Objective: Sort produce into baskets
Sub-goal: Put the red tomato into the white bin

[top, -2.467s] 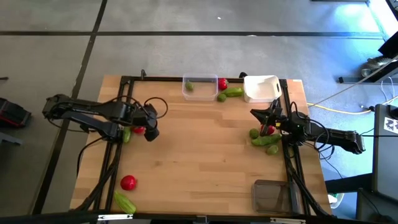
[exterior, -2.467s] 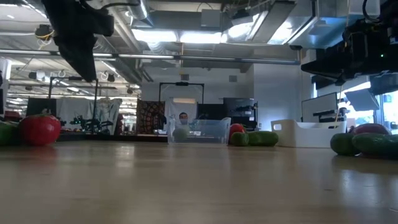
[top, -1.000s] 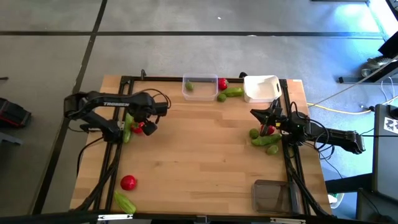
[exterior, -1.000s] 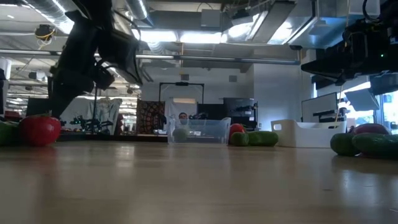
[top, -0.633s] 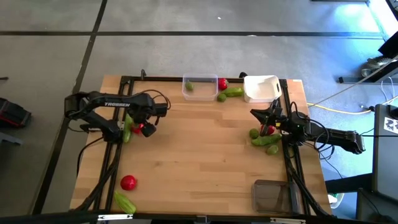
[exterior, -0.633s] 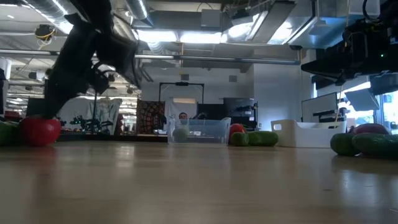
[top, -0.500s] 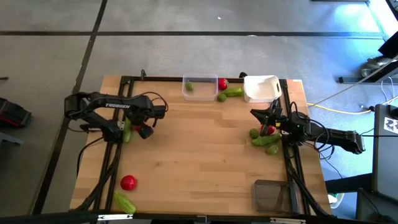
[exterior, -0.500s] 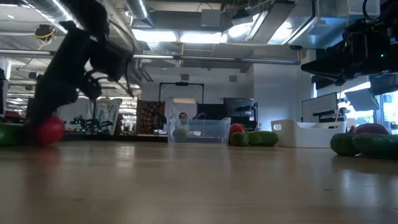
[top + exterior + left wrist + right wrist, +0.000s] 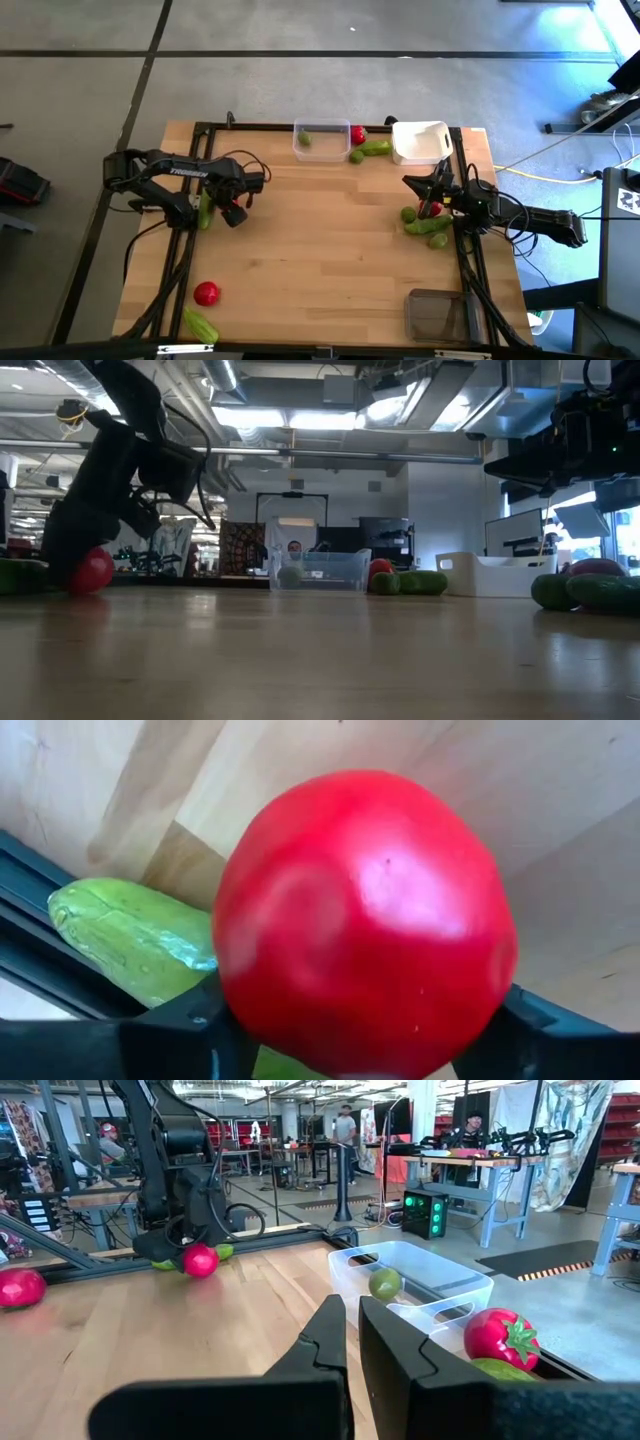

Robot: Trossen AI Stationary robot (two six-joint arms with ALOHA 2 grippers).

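My left gripper [image 9: 233, 209] is down at the table's left rail, shut on a small red tomato [image 9: 365, 920], which also shows in the low view [image 9: 92, 572]. A green cucumber [image 9: 204, 210] lies on the table right beside it. My right gripper [image 9: 352, 1330] is shut and empty, and hangs at the right side [image 9: 432, 196] above a red piece [image 9: 433, 209], olive fruits and a cucumber [image 9: 428, 226]. The clear tub [image 9: 321, 140] holds one olive fruit. The white tub [image 9: 420, 142] stands far right. The dark grey tub [image 9: 437, 315] stands near right. My left gripper pinches the red tomato by its two opposite sides [image 9: 235, 990] between its two fingers [image 9: 190, 1020]. The fingers slant down from above, from the table's far right. The tomato's underside rests on the table [image 9: 90, 588].
Another red tomato [image 9: 206, 293] and a cucumber [image 9: 200, 325] lie at the near left. A red piece [image 9: 357, 134], a cucumber [image 9: 375, 147] and an olive fruit [image 9: 356, 156] lie between the clear and white tubs. Black frame rails [image 9: 190, 260] run along both sides.
My left gripper has tipped over and come down onto the red tomato by the left rail, its fingers going around it. The tomato has slid a little toward the table's right.
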